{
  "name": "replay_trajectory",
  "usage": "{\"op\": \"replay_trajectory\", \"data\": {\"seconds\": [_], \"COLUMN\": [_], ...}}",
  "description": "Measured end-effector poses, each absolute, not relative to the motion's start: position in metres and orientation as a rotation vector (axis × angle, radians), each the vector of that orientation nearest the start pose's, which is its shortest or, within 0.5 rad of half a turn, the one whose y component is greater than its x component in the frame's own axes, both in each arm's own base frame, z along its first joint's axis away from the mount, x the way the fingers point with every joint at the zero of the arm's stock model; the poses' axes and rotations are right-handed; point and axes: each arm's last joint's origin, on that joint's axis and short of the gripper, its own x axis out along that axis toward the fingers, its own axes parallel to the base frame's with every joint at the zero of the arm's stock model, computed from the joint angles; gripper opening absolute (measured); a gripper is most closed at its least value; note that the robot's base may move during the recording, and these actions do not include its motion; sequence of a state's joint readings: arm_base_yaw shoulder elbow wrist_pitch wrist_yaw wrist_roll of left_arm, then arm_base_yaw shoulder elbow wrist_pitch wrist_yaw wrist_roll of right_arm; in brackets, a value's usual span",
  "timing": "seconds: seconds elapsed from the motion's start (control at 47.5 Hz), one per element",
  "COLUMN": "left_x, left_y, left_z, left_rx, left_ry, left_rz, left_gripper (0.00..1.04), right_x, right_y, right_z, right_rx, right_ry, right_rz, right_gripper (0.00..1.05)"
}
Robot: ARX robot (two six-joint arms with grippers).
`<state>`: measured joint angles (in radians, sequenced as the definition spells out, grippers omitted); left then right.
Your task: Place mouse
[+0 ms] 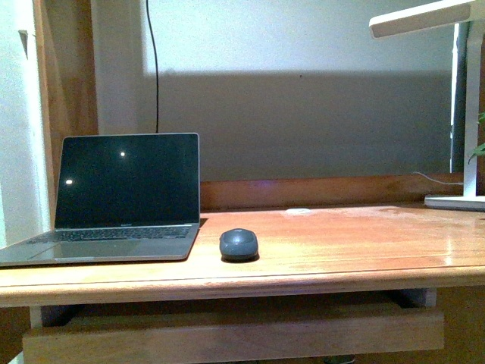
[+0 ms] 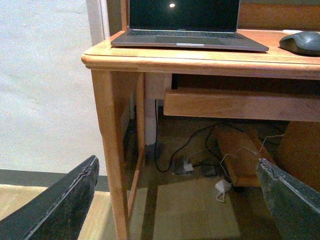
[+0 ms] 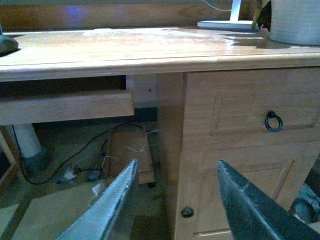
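Observation:
The mouse [image 1: 239,243] is small, dark grey and oval. It lies on the wooden desk [image 1: 341,235] just right of the open laptop [image 1: 121,199]. It also shows in the left wrist view [image 2: 301,42] and at the edge of the right wrist view [image 3: 7,44]. My left gripper [image 2: 175,200] is open and empty, low in front of the desk's left leg [image 2: 111,150]. My right gripper [image 3: 175,200] is open and empty, low in front of the desk's drawer cabinet [image 3: 245,145]. Neither arm shows in the front view.
A white desk lamp [image 1: 458,98] stands at the back right, with a pale pot [image 3: 295,20] beside it. A pull-out shelf [image 1: 227,337] hangs under the desktop. Cables and plugs [image 2: 200,165] lie on the floor beneath. A wall [image 2: 45,85] is left of the desk.

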<state>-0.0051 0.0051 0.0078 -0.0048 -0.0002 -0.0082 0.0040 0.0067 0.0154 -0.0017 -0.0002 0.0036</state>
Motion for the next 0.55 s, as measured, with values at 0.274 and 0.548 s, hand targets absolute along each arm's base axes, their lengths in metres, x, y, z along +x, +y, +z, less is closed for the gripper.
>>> {"op": "replay_trajectory", "data": {"seconds": [0.274, 0.548], "left_x": [0.0975, 0.0975], "left_y": [-0.0005, -0.0005], "left_z": [0.1653, 0.1653], "left_rx": [-0.008, -0.008], "left_ry": [0.002, 0.002], "left_rz": [-0.005, -0.005], "left_gripper": [0.97, 0.97], "right_x": [0.0971, 0.0971], "right_y": [0.0004, 0.0004], "right_z": [0.1681, 0.1681], "right_rx": [0.004, 0.004], "right_ry": [-0.007, -0.007], "right_rz": [0.004, 0.004], "right_gripper": [0.97, 0.97]}}
